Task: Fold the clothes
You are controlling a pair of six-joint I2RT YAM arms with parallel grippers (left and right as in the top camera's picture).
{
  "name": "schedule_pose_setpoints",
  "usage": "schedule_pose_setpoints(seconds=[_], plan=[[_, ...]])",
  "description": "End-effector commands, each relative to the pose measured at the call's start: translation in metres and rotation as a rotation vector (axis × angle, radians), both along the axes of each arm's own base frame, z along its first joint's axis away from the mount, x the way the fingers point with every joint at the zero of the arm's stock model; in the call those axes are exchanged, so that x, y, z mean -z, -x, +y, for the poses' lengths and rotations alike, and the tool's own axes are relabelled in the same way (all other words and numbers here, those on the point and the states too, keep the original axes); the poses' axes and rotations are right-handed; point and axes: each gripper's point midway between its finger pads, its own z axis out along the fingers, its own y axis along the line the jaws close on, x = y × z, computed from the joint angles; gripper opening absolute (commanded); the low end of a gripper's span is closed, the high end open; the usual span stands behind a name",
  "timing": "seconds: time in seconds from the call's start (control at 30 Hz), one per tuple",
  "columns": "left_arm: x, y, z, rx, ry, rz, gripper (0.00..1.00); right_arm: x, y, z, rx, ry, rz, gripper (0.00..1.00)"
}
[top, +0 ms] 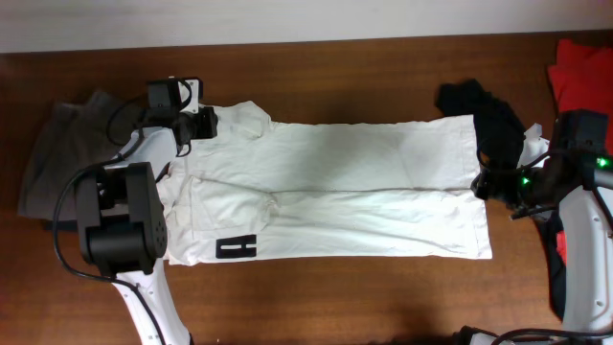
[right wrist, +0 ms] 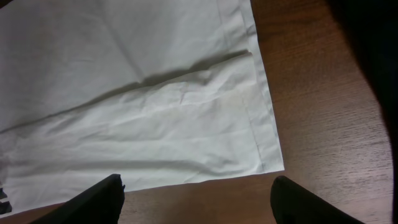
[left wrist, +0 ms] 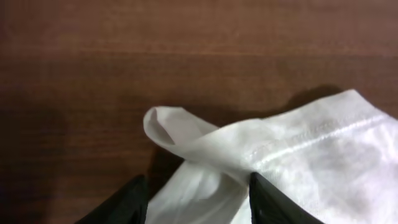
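Overhead: long white clothes [top: 335, 192], flat, black block lettering [top: 237, 249] lower-left.

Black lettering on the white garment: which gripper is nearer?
Left. The left gripper is at the garment's upper-left corner, above the lettering; the right gripper is at the opposite hem.

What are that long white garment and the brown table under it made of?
Long white garment: likely thin cotton-like cloth, matte; it creases softly and shows stitching along its edge. Brown table: wood or wood-look laminate, going by the grain lines; slight sheen.
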Motion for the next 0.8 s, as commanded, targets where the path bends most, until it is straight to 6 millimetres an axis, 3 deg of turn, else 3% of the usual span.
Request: schedule_pose_setpoints(seconds=[0.0, 0.27, 0.33, 0.5, 0.63, 0.77], plan=[[0.019, -0.001, 0.000, 0.015, -0.014, 0.017, 0.52, -0.005, -0.001, -0.002, -0.010, 0.020, -0.011, 0.80], [0.033, 0.008, -0.014, 0.052, 0.024, 0.066, 0.51, -0.005, -0.001, -0.002, -0.010, 0.020, -0.012, 0.80], [0.035, 0.012, -0.017, 0.068, 0.034, 0.079, 0.45, -0.005, -0.002, -0.002, -0.010, 0.020, -0.012, 0.80], [0.041, 0.022, -0.017, 0.067, 0.038, 0.127, 0.17, -0.004, -0.002, -0.002, -0.010, 0.019, -0.007, 0.80], [0.043, 0.028, -0.015, 0.063, 0.041, 0.160, 0.11, -0.004, -0.004, -0.003, -0.010, 0.022, -0.017, 0.80], [0.032, 0.029, -0.015, 0.065, 0.058, 0.181, 0.06, -0.004, -0.010, -0.005, -0.016, 0.031, -0.035, 0.80]])
